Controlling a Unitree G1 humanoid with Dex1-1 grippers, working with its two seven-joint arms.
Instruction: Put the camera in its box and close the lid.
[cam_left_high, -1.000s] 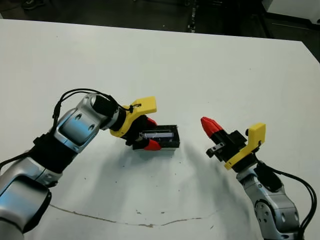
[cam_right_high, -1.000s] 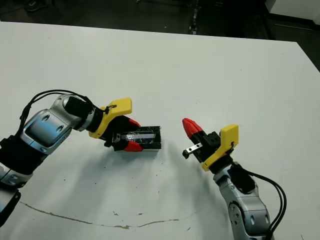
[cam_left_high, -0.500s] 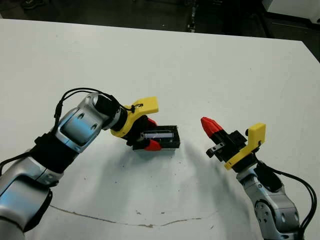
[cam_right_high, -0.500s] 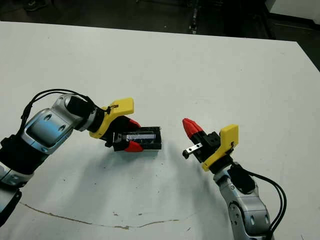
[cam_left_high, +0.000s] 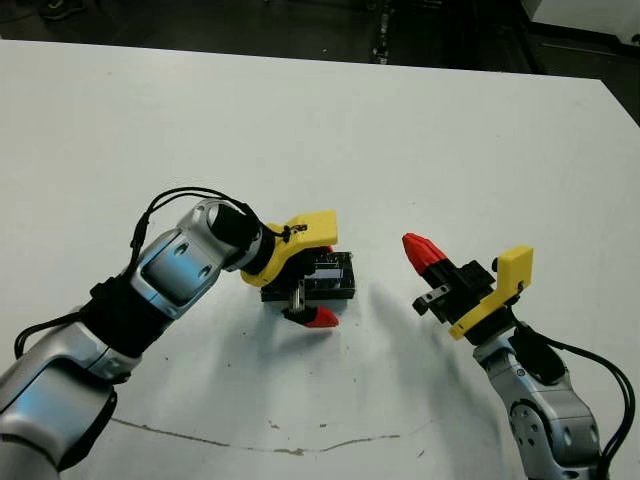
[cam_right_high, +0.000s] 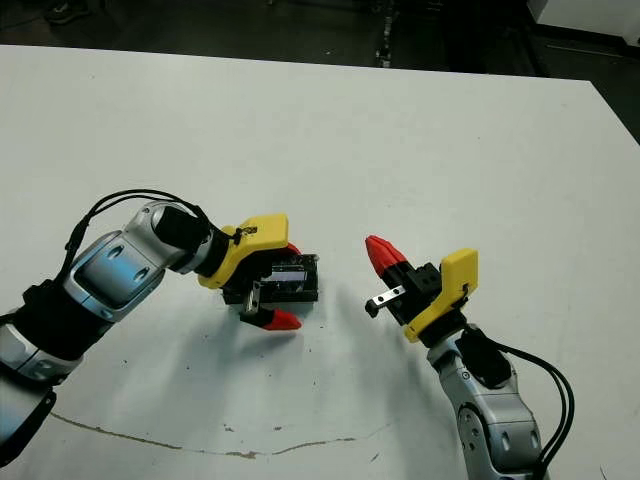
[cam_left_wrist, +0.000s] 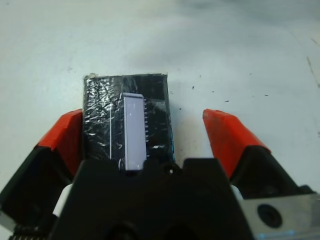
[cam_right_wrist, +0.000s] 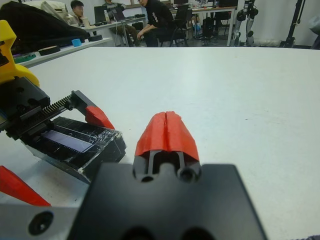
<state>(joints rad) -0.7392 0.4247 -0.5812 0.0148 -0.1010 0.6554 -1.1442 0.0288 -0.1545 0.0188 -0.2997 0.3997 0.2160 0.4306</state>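
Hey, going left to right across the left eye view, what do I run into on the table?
Left arm → left gripper → lid, lying on the box between the open fingers → right gripper, fingers together, empty.

You see a black lid (cam_left_wrist: 127, 117) with silver sparkles and a pale shiny strip. The left tool (cam_left_wrist: 142, 137) has red fingers (cam_left_wrist: 227, 137) and a yellow part. The bench (cam_left_high: 300, 120) is white.

The left gripper (cam_left_high: 305, 290) hides much of the lid (cam_left_wrist: 127, 112) (camera unseen).
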